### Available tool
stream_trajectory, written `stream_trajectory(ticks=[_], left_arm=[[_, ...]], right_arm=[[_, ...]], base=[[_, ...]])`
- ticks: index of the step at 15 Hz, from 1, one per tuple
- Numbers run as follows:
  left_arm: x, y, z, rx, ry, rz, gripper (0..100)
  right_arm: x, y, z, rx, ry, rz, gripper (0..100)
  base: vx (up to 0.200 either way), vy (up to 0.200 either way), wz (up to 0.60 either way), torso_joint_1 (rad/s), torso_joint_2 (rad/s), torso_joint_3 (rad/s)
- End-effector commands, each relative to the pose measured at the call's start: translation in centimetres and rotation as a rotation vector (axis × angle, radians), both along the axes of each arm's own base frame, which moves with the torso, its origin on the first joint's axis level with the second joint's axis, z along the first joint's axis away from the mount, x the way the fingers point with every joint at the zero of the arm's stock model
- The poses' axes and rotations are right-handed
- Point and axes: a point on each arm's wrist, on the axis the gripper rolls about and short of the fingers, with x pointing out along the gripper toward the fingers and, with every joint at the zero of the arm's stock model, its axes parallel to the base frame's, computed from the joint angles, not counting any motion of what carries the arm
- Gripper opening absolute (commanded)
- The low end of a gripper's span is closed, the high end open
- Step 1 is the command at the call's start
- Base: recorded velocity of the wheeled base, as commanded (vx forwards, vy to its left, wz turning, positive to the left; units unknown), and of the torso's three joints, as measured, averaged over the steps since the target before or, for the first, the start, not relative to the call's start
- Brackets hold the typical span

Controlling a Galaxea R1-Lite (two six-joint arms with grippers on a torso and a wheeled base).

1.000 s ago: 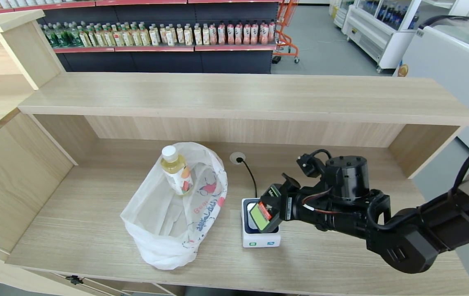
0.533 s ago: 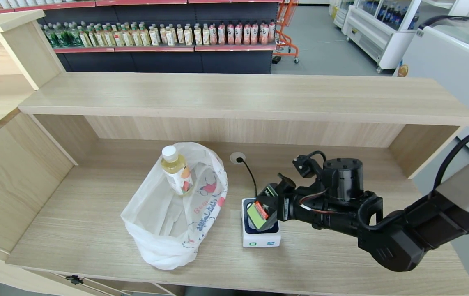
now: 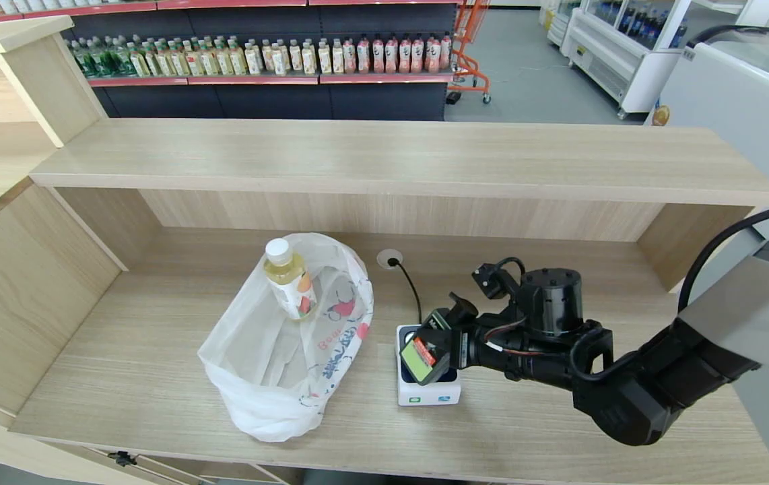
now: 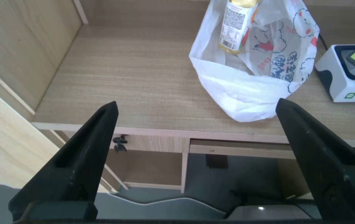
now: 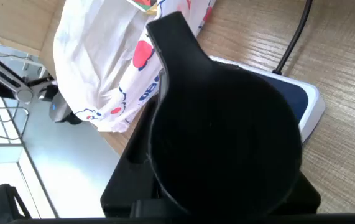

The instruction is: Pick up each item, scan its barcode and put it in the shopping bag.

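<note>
My right gripper [image 3: 433, 345] is shut on a small green pack with a red label [image 3: 417, 356]. It holds the pack tilted just above the white scanner box [image 3: 427, 392], green face toward me. The white shopping bag [image 3: 277, 364] stands open left of the scanner, with a yellow drink bottle [image 3: 288, 279] upright inside. In the left wrist view my left gripper [image 4: 196, 109] is open and holds nothing, below the counter's front edge; the bag [image 4: 258, 68], bottle [image 4: 234, 25] and scanner [image 4: 345, 74] lie beyond it. In the right wrist view a black rounded shape [image 5: 227, 143] hides part of the scanner [image 5: 304, 102].
A black cable [image 3: 413, 289] runs from a grommet in the counter to the scanner. Wooden side walls and a raised shelf [image 3: 398, 158] enclose the counter on three sides. Bare wood lies left of the bag and right of the scanner.
My right arm has moved left and a little lower, bringing the green pack closer over the scanner. The bag and bottle have not moved.
</note>
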Motion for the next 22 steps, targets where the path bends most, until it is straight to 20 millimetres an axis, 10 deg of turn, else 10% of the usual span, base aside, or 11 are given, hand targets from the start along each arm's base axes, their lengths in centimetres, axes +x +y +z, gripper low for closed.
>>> stream_trajectory(ticks=[1, 14, 22], left_arm=[[0.0, 0.0, 0.0, 0.0, 0.001, 0.0, 100], [0.0, 0.0, 0.0, 0.001, 0.001, 0.0, 100], [0.0, 0.0, 0.0, 0.0, 0.001, 0.0, 100]], right_arm=[[0.2, 0.1, -0.4, -0.011, -0.002, 0.003, 0], [0.6, 0.4, -0.6, 0.003, -0.033, 0.003, 0], [-5.0, -4.6, 11.7, -0.212, -0.54, -0.149, 0]], base=[[0.0, 0.0, 0.0, 0.0, 0.0, 0.0], [0.0, 0.0, 0.0, 0.0, 0.0, 0.0], [0.0, 0.05, 0.0, 0.001, 0.0, 0.001]])
